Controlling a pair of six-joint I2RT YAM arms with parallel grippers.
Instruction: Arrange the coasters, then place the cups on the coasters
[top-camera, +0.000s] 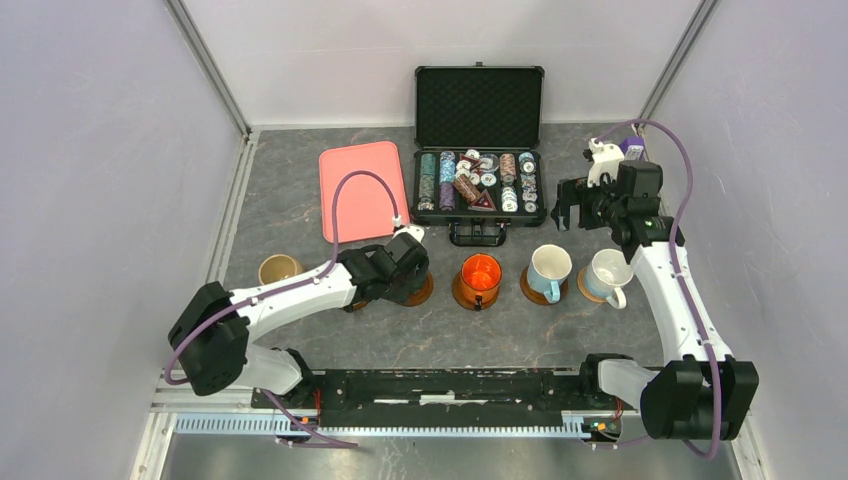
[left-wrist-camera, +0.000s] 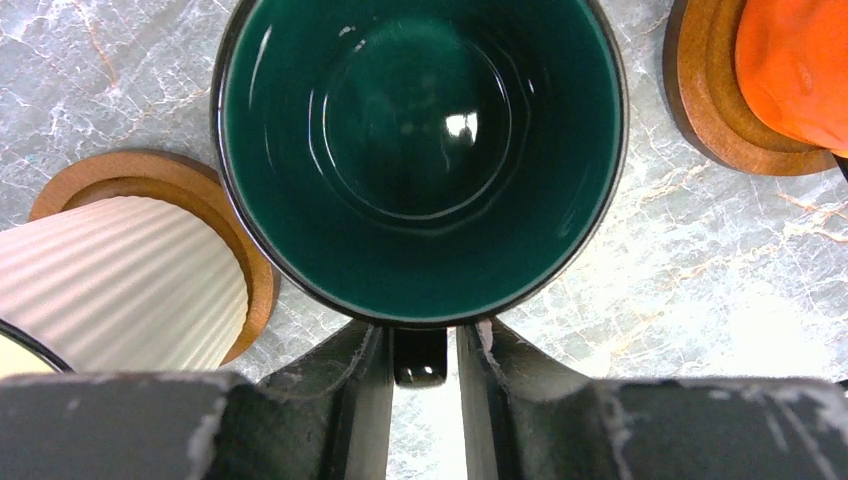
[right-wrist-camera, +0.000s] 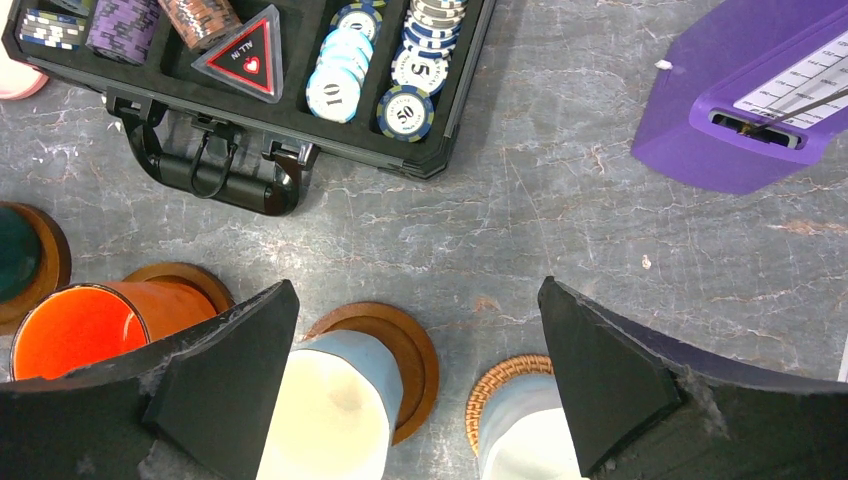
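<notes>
In the left wrist view I look straight down into the dark green cup (left-wrist-camera: 420, 150). Its handle (left-wrist-camera: 420, 360) lies between the fingers of my left gripper (left-wrist-camera: 425, 335), which is open a crack, with a thin gap on the right side. Left of it, a ribbed white cup (left-wrist-camera: 120, 285) stands on a brown coaster (left-wrist-camera: 150, 175). The orange cup (top-camera: 479, 278), the light blue cup (top-camera: 549, 272) and a white cup (top-camera: 606, 275) each stand on a coaster. The white cup's is the woven coaster (right-wrist-camera: 500, 385). A tan cup (top-camera: 278, 268) stands far left. My right gripper (right-wrist-camera: 415, 285) hangs open above them, holding nothing.
A black case (top-camera: 478, 180) of poker chips lies open at the back, its handle (right-wrist-camera: 215, 175) towards the cups. A pink tray (top-camera: 362, 190) lies left of the case. A purple object (right-wrist-camera: 750, 100) stands at the back right. Walls close in both sides.
</notes>
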